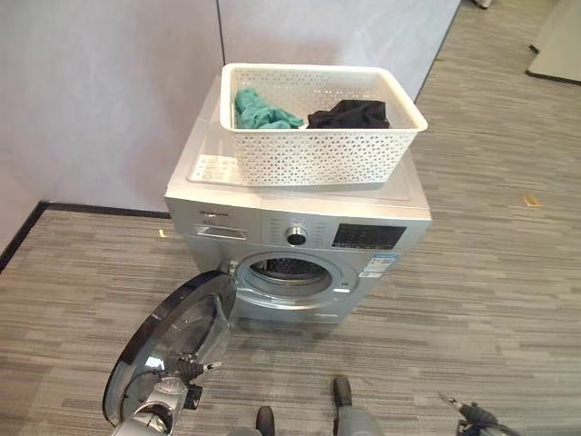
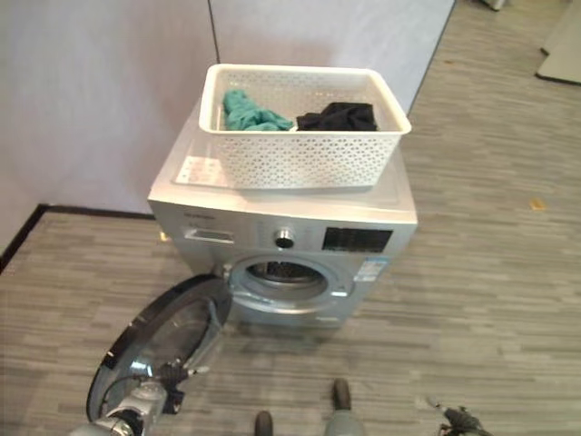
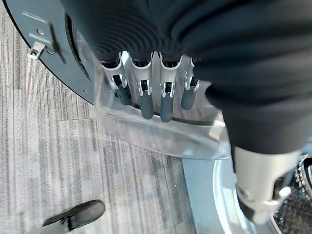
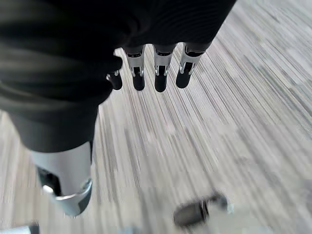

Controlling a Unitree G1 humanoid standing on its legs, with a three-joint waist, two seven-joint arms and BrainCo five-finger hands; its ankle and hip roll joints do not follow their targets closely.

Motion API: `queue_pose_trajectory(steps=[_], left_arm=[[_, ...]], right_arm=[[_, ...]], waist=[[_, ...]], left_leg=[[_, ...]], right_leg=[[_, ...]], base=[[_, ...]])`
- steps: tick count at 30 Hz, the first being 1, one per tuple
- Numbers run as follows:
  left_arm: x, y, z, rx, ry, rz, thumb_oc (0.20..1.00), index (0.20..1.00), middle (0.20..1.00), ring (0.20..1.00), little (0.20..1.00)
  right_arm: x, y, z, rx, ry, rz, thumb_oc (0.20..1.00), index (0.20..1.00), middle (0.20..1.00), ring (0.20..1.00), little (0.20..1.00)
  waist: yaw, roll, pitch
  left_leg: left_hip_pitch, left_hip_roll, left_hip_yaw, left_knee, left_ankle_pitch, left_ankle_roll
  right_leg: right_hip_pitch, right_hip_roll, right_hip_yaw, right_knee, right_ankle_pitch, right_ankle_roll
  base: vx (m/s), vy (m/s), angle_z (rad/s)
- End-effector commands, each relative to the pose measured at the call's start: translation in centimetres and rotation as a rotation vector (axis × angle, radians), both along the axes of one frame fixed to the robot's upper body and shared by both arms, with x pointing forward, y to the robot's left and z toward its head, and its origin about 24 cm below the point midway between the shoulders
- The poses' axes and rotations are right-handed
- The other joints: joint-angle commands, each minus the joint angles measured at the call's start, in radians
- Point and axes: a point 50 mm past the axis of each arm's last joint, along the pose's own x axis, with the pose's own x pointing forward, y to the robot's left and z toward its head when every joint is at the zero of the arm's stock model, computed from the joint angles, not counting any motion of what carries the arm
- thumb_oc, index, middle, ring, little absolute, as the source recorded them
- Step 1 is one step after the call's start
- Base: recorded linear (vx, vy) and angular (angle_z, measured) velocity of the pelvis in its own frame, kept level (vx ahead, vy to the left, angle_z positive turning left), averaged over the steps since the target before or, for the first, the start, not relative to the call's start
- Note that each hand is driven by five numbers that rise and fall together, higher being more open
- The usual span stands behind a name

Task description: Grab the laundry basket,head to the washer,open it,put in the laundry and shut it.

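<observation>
A pale grey partition wall [image 1: 100, 100] made of flat panels stands at the rear, with a thin vertical seam [image 1: 220, 32] between two panels. A dark baseboard strip [image 1: 91, 210] runs along its foot and turns forward at the left corner. The floor [image 1: 495, 272] is covered in grey wood-grain planks with fine streaks in mixed light and dark tones. At the upper right, the corner of a pale, flat-sided piece of furniture [image 1: 556, 45] rests on the floor. Lighting is even and diffuse.

Head stereo pair looks down on washer [image 1: 300, 236] from near; wrist views face door [image 3: 161, 136] and floor [image 4: 219, 136] closely.
</observation>
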Motion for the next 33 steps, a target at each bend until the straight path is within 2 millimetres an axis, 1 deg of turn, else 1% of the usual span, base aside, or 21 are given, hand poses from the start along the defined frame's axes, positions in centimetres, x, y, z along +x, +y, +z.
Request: queue_pose_trajectory(steps=[1,2,4,7,12,13,14,15,16,20,21,22,23,24,25,26,29,30,31,32,33], left_arm=[[3.8,0.4,2.5,0.005,-0.161,-0.011,1.000,1.000,1.000,1.000,1.000],[3.8,0.3,2.5,-0.005,-0.168,-0.009,1.000,1.000,1.000,1.000,1.000],[2.6,0.8,1.9,-0.015,-0.145,0.027,1.000,1.000,1.000,1.000,1.000],[0.2,1.4,0.8,-0.012,-0.092,0.102,1.000,1.000,1.000,1.000,1.000],[-1.6,1.0,-0.2,-0.019,-0.058,0.168,1.000,1.000,1.000,1.000,1.000],[-1.6,1.0,-0.2,-0.018,-0.058,0.168,1.000,1.000,1.000,1.000,1.000],[-1.9,0.6,-0.5,-0.017,-0.042,0.174,1.000,1.000,1.000,1.000,1.000],[-1.9,0.6,-0.5,-0.016,-0.042,0.174,1.000,1.000,1.000,1.000,1.000],[-2.2,0.1,-0.8,-0.012,-0.017,0.166,1.000,1.000,1.000,1.000,1.000],[-2.9,-0.3,-1.3,0.005,0.024,0.152,1.000,1.000,1.000,1.000,1.000],[-3.0,-0.3,-1.3,0.010,0.028,0.143,1.000,1.000,1.000,1.000,1.000],[-3.4,-0.1,-1.5,0.021,0.046,0.133,1.000,1.000,1.000,1.000,1.000],[-3.5,-0.1,-1.5,0.024,0.053,0.125,1.000,1.000,1.000,1.000,1.000],[-3.6,-0.2,-1.5,0.023,0.053,0.118,1.000,1.000,1.000,1.000,1.000],[-3.8,-0.1,-1.6,0.021,0.063,0.106,1.000,1.000,1.000,1.000,1.000],[-3.8,-0.1,-1.6,0.019,0.062,0.109,1.000,1.000,1.000,1.000,1.000],[-4.2,-0.5,-1.9,0.005,0.079,0.085,1.000,1.000,1.000,1.000,1.000],[-4.2,-0.5,-1.9,0.005,0.078,0.086,1.000,1.000,1.000,1.000,1.000],[-4.5,-0.7,-2.1,-0.011,0.094,0.075,1.000,1.000,1.000,1.000,1.000],[-4.8,-0.5,-2.1,-0.014,0.106,0.072,1.000,1.000,1.000,1.000,1.000],[-4.9,-0.4,-2.2,-0.020,0.111,0.075,1.000,1.000,1.000,1.000,1.000]], right_arm=[[0.0,-5.6,4.1,-0.180,-0.099,-0.138,1.000,1.000,1.000,1.000,1.000],[0.2,-6.5,5.1,-0.222,-0.135,-0.166,1.000,1.000,1.000,1.000,1.000],[0.9,-7.8,7.0,-0.312,-0.236,-0.209,1.000,1.000,1.000,1.000,1.000],[3.5,-8.6,11.3,-0.491,-0.442,-0.196,1.000,1.000,1.000,1.000,1.000],[7.6,-7.1,18.6,-0.747,-0.772,-0.150,1.000,1.000,1.000,1.000,1.000],[7.6,-7.0,18.6,-0.747,-0.771,-0.151,1.000,1.000,1.000,1.000,1.000],[8.4,-6.5,21.6,-0.842,-0.891,-0.155,1.000,1.000,1.000,1.000,1.000],[8.4,-6.4,21.6,-0.843,-0.889,-0.156,1.000,1.000,1.000,1.000,1.000],[9.2,-5.3,24.7,-0.943,-1.019,-0.157,1.000,1.000,1.000,1.000,1.000],[10.7,-1.4,30.9,-1.111,-1.250,0.017,1.000,1.000,1.000,1.000,1.000],[11.1,-0.7,32.0,-1.145,-1.271,0.077,1.000,1.000,1.000,1.000,1.000],[12.0,0.7,34.5,-1.188,-1.340,0.198,1.000,1.000,1.000,1.000,1.000],[12.5,1.3,35.6,-1.197,-1.372,0.248,1.000,1.000,1.000,1.000,1.000],[13.2,1.4,36.2,-1.194,-1.380,0.280,1.000,1.000,1.000,1.000,1.000],[14.9,2.1,37.4,-1.192,-1.356,0.403,1.000,1.000,1.000,1.000,1.000],[15.0,2.1,37.5,-1.192,-1.359,0.406,1.000,1.000,1.000,1.000,1.000],[18.3,3.2,38.7,-1.187,-1.255,0.589,1.000,1.000,1.000,1.000,1.000],[18.3,3.2,38.8,-1.187,-1.255,0.590,1.000,1.000,1.000,1.000,1.000],[20.6,3.9,39.6,-1.169,-1.174,0.694,1.000,1.000,1.000,1.000,1.000],[21.6,3.7,39.7,-1.168,-1.097,0.738,1.000,1.000,1.000,1.000,1.000],[22.5,4.0,40.8,-1.183,-1.060,0.784,1.000,1.000,1.000,1.000,1.000]], waist=[[-0.019,-0.007,0.047],[-0.025,-0.011,0.044],[-0.031,-0.022,0.023],[-0.031,-0.024,-0.024],[-0.033,-0.019,-0.072],[-0.034,-0.018,-0.072],[-0.036,-0.017,-0.084],[-0.036,-0.016,-0.084],[-0.032,-0.013,-0.097],[-0.020,-0.016,-0.110],[-0.014,-0.019,-0.110],[-0.004,-0.029,-0.113],[0.003,-0.035,-0.115],[0.011,-0.040,-0.116],[0.029,-0.051,-0.116],[0.027,-0.050,-0.115],[0.049,-0.065,-0.111],[0.047,-0.064,-0.111],[0.058,-0.073,-0.109],[0.069,-0.078,-0.108],[0.072,-0.081,-0.105]], left_leg=[[-0.025,0.003,-0.075,0.143,-0.134,-0.088],[-0.016,0.001,-0.084,0.140,-0.136,-0.089],[0.011,0.000,-0.088,0.125,-0.146,-0.092],[0.058,0.037,-0.087,0.082,-0.145,-0.105],[0.088,0.104,-0.103,0.019,-0.109,-0.134],[0.089,0.105,-0.104,0.016,-0.108,-0.135],[0.093,0.123,-0.105,0.001,-0.102,-0.142],[0.094,0.125,-0.106,-0.002,-0.101,-0.142],[0.096,0.135,-0.109,-0.012,-0.098,-0.145],[0.107,0.146,-0.103,-0.020,-0.096,-0.148],[0.109,0.147,-0.103,-0.020,-0.096,-0.149],[0.117,0.150,-0.097,-0.020,-0.097,-0.149],[0.117,0.150,-0.097,-0.019,-0.097,-0.150],[0.118,0.151,-0.095,-0.018,-0.097,-0.150],[0.119,0.152,-0.094,-0.017,-0.095,-0.152],[0.120,0.152,-0.093,-0.017,-0.095,-0.152],[0.115,0.153,-0.093,-0.015,-0.090,-0.154],[0.115,0.153,-0.093,-0.015,-0.090,-0.154],[0.112,0.154,-0.094,-0.016,-0.085,-0.157],[0.116,0.159,-0.094,-0.018,-0.090,-0.158],[0.117,0.160,-0.094,-0.019,-0.088,-0.160]], right_leg=[[-0.020,-0.018,0.028,0.102,0.066,0.021],[-0.021,-0.014,0.035,0.115,0.077,0.026],[0.006,-0.005,0.040,0.121,0.057,0.029],[0.035,0.020,0.029,0.126,0.040,0.033],[0.061,0.058,-0.002,0.125,-0.015,0.002],[0.061,0.059,-0.004,0.126,-0.016,0.001],[0.070,0.067,-0.012,0.117,-0.036,-0.010],[0.070,0.068,-0.014,0.117,-0.037,-0.011],[0.079,0.075,-0.021,0.107,-0.052,-0.018],[0.099,0.086,-0.024,0.093,-0.064,-0.029],[0.103,0.088,-0.024,0.091,-0.066,-0.031],[0.112,0.091,-0.022,0.087,-0.067,-0.034],[0.114,0.092,-0.022,0.086,-0.067,-0.035],[0.116,0.093,-0.022,0.085,-0.067,-0.037],[0.122,0.093,-0.025,0.081,-0.067,-0.038],[0.122,0.093,-0.024,0.081,-0.066,-0.038],[0.126,0.090,-0.031,0.079,-0.066,-0.041],[0.127,0.090,-0.031,0.079,-0.066,-0.041],[0.127,0.087,-0.036,0.079,-0.065,-0.043],[0.133,0.090,-0.041,0.078,-0.073,-0.044],[0.135,0.091,-0.042,0.079,-0.073,-0.046]], base=[[0.15,-0.137,0.77],[0.16,-0.125,0.86],[0.19,-0.115,0.51],[0.23,-0.157,-0.04],[0.11,-0.120,-0.04],[0.03,-0.086,0.27],[0.04,-0.045,0.27],[0.06,-0.062,0.25],[0.05,-0.028,0.09],[0.01,-0.011,0.02],[-0.03,-0.012,0.06],[-0.03,-0.011,0.01],[-0.03,-0.016,-0.01],[-0.04,-0.024,-0.11],[-0.03,-0.020,-0.17],[-0.05,-0.018,-0.18],[-0.04,-0.005,-0.02],[-0.05,0.002,-0.01],[0.00,0.000,0.00],[-0.04,0.010,0.03],[-0.02,0.014,0.03]])
